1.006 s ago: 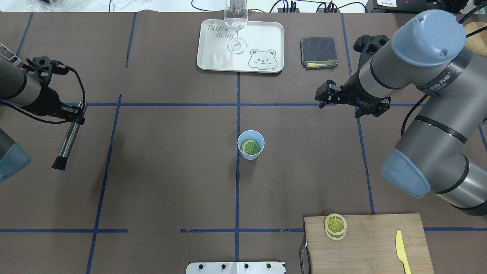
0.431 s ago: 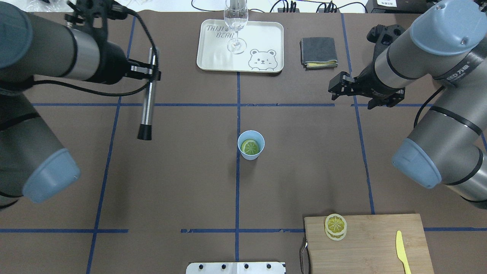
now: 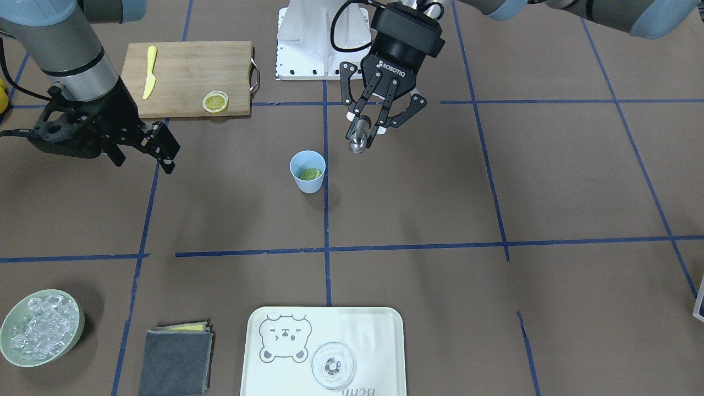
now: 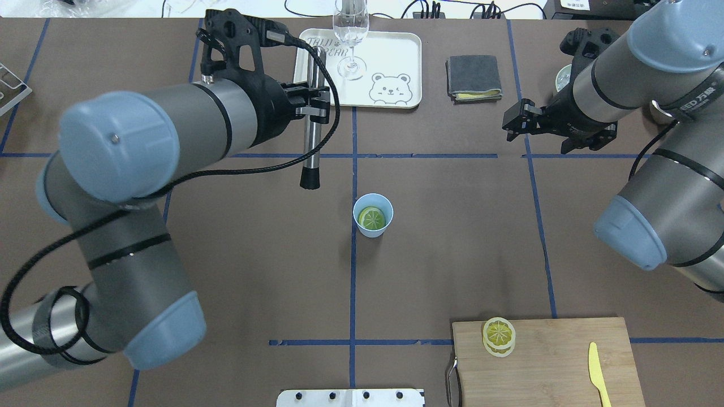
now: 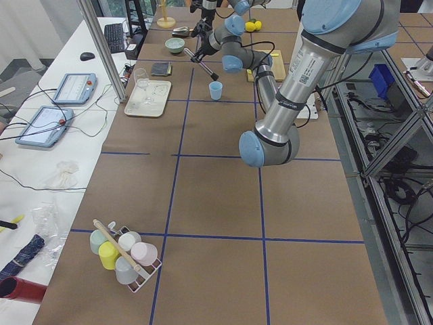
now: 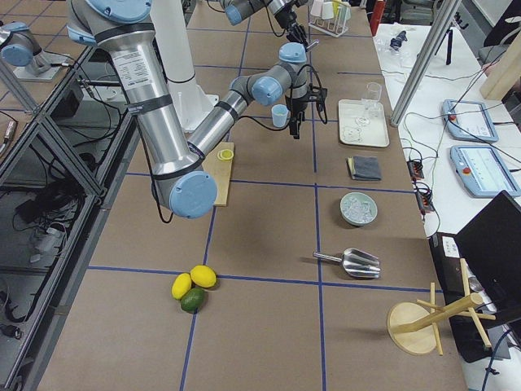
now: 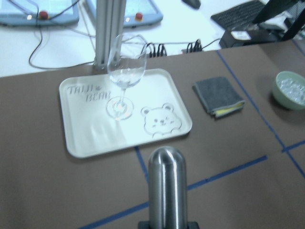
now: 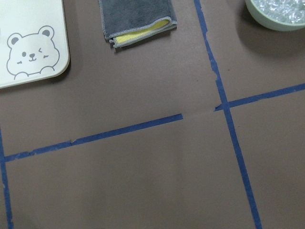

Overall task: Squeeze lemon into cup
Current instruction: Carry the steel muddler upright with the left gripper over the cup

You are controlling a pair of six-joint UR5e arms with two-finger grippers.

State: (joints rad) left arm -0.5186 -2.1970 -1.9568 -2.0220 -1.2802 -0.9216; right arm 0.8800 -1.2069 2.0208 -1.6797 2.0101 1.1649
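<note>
The brown surface (image 4: 254,254), marked off with blue tape, lies under both my arms. My left arm (image 4: 130,147) bends in across its left half and my right arm (image 4: 667,113) stays over the right edge. A wooden cutting board (image 4: 554,362) lies at the near right, and a pale tray (image 4: 390,51) printed with a bear lies at the far middle with a clear glass (image 4: 350,28) upright on it. Right of the tray is a folded grey cloth (image 4: 473,76), and beyond that a green bowl (image 3: 82,328) of ice. My left hand (image 4: 310,110) is clamped around the middle of a steel rod (image 4: 310,152), raised off the surface, its black tip pointing back toward me. The cup (image 3: 308,184) stands upright near the centre, just right of the middle tape line. It is near that black tip but apart from it, lying to the right of the tip and closer to me. My right hand (image 4: 512,124) holds nothing, its fingers apart, well away from the cup on the far right by the cloth. The lemon (image 4: 371,219) lies inside the cup, cut face up. On the board are an orange-yellow slice (image 4: 499,336) and a yellow knife (image 4: 597,373).
</note>
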